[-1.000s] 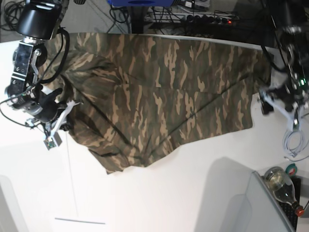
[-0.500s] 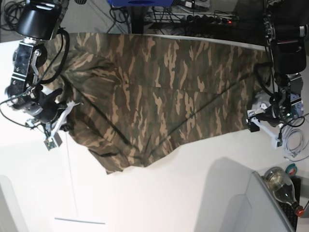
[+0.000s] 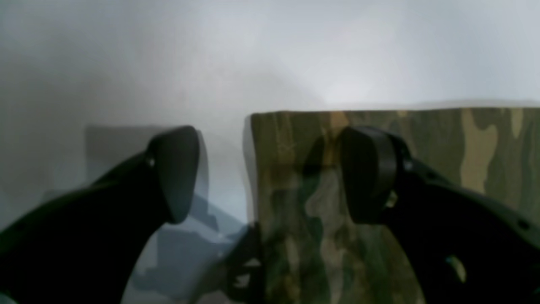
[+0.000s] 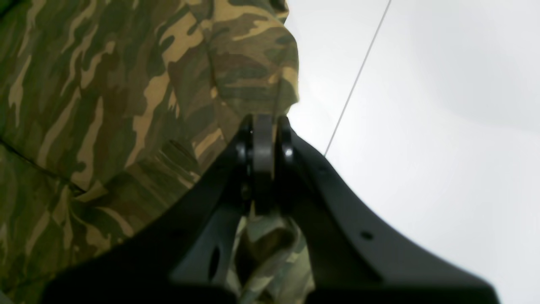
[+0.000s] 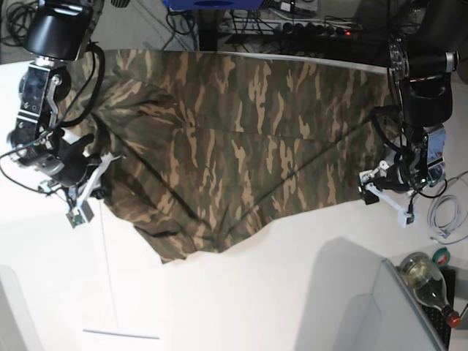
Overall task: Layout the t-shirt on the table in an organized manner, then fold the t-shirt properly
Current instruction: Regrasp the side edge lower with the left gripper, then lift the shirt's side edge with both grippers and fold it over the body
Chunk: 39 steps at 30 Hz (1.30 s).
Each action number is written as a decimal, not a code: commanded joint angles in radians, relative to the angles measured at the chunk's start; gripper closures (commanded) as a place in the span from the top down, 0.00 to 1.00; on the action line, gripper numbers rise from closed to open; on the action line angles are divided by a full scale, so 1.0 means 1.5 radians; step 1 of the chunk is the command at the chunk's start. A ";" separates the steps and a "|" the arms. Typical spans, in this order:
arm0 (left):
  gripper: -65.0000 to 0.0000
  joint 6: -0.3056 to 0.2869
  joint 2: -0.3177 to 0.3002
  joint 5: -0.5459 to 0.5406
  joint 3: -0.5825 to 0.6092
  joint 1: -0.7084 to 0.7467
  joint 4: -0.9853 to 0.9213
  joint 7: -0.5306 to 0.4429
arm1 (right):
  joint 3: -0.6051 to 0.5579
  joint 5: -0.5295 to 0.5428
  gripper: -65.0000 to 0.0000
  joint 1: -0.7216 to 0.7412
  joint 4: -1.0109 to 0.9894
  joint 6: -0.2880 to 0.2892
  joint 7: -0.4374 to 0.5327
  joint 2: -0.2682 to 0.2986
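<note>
The left hand [image 3: 270, 173] stands open astride a corner of the t-shirt [image 3: 312, 202], likely so it can pinch that edge. The right hand [image 4: 272, 126] is clenched on the shirt's opposite side, presumably to anchor it. Between and beyond them, the camouflage cloth lies broadly spread, partly rumpled, across the white counter [image 5: 241, 300].

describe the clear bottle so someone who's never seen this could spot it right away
Find the large white table. At its lower right sits a grey open-topped bin; the clear bottle is there, the only see-through thing, with a red cap.
</note>
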 commanded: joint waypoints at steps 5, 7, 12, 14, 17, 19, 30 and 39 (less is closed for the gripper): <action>0.19 0.002 -0.001 -0.003 0.000 -0.038 0.001 -0.002 | 0.000 0.008 0.00 0.015 -0.002 0.001 0.018 0.007; 0.00 0.002 0.006 -0.003 0.000 -0.042 0.000 -0.038 | 0.000 0.008 0.00 0.025 -0.016 0.001 0.018 0.007; 0.00 0.002 0.007 -0.002 0.000 -0.060 0.003 -0.075 | 0.000 0.007 0.00 0.057 -0.065 0.001 0.020 0.020; 0.00 0.002 0.007 -0.002 0.000 -0.076 0.001 -0.075 | 0.000 0.007 0.00 0.082 -0.098 0.001 0.020 0.033; 0.00 0.002 0.004 -0.002 0.007 -0.096 0.004 -0.075 | 0.000 0.007 0.00 0.126 -0.144 0.001 0.021 0.050; 0.00 0.002 0.000 -0.002 0.040 -0.109 0.005 -0.075 | 0.000 0.007 0.00 0.154 -0.174 0.001 0.022 0.067; 0.00 0.005 -0.004 -0.003 0.106 -0.133 0.006 -0.078 | -0.002 0.006 0.00 0.226 -0.325 0.001 0.179 0.115; 0.00 0.005 -0.006 -0.003 0.107 -0.140 0.073 -0.075 | -0.112 0.006 0.00 0.240 -0.359 0.001 0.262 0.139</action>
